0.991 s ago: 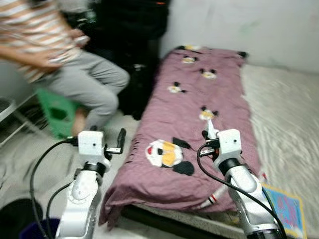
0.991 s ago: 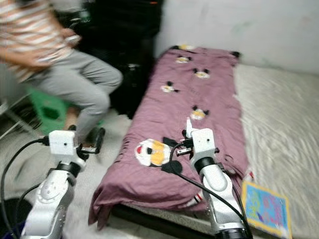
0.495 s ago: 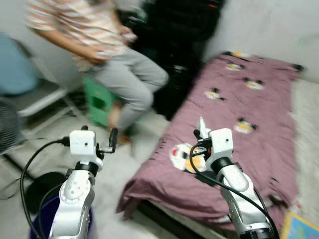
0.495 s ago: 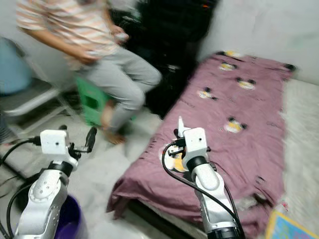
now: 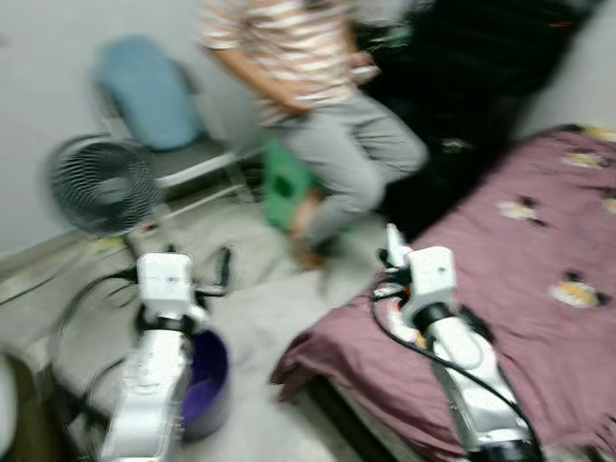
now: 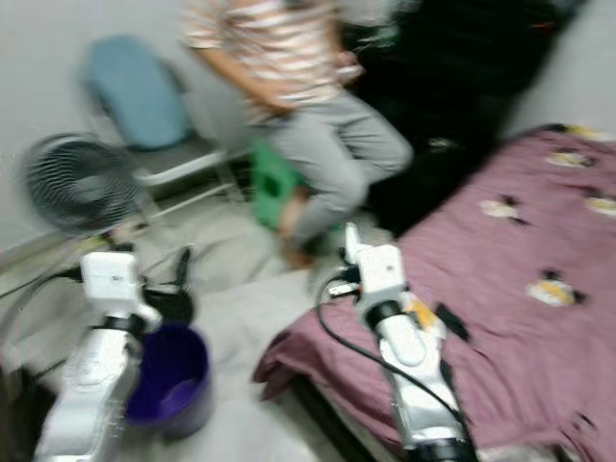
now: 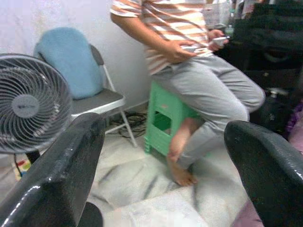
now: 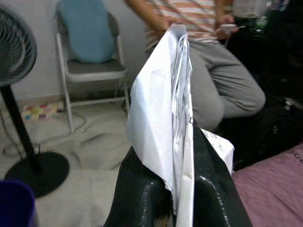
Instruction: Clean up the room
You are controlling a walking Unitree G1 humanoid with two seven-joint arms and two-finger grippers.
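My right pincer [image 8: 177,189] pinches a folded white paper [image 8: 163,104], held up over the near left corner of the bed [image 5: 539,318]. My left pincer [image 7: 165,156] is spread. Ahead, a person [image 5: 327,125] sits on a green stool [image 7: 163,116]; fan [image 5: 96,183], chair [image 7: 94,94] and purple bucket [image 6: 168,380] stand left.

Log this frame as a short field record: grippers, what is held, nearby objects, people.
right gripper: shut on white paper
left gripper: open, holding nothing
bin: purple bucket on the floor by the left arm
bed: maroon cover, on the robot's right
person: seated on green stool
other: fan, chair with blue cushion
image: head views blurred
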